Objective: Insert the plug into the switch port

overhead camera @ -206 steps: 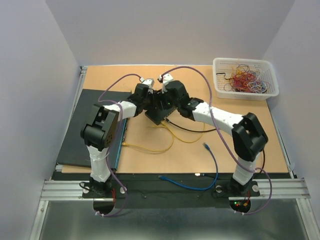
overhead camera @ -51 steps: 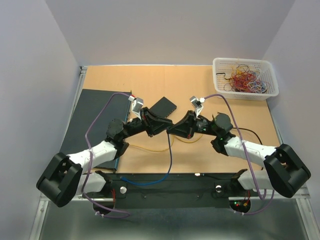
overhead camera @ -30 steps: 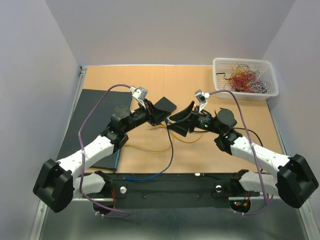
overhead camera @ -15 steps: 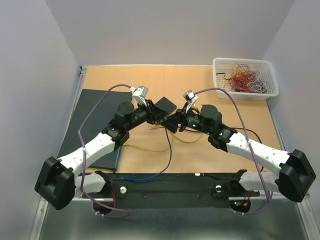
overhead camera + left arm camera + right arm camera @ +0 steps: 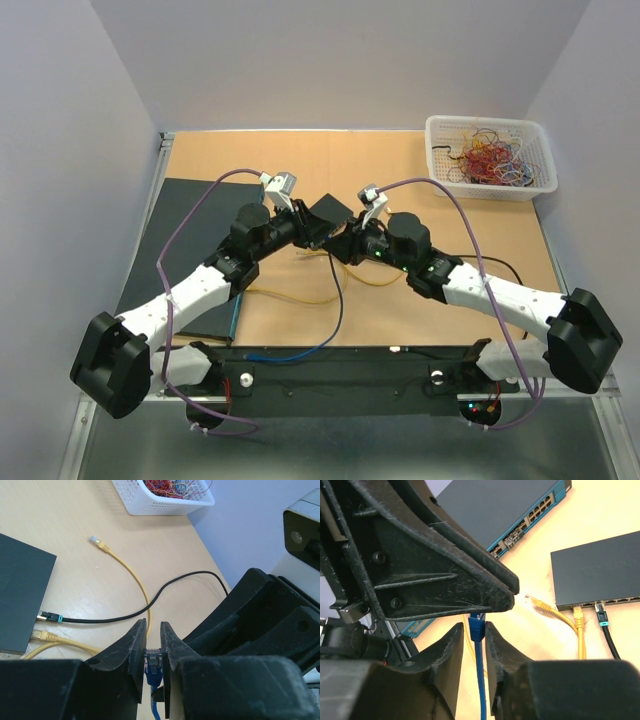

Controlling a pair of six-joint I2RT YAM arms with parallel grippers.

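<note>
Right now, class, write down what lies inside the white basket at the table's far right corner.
The white basket holds a tangle of red, yellow and blue wires. Its floor beneath them is covered, so anything underneath cannot be seen.

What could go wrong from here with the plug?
1. The left gripper pinches the plug while the right gripper brackets it too; a mistimed release could drop or twist it.
2. The two grippers crowd together and may collide.
3. The black switch already holds a yellow cable and a black cable, which could snag.
</note>
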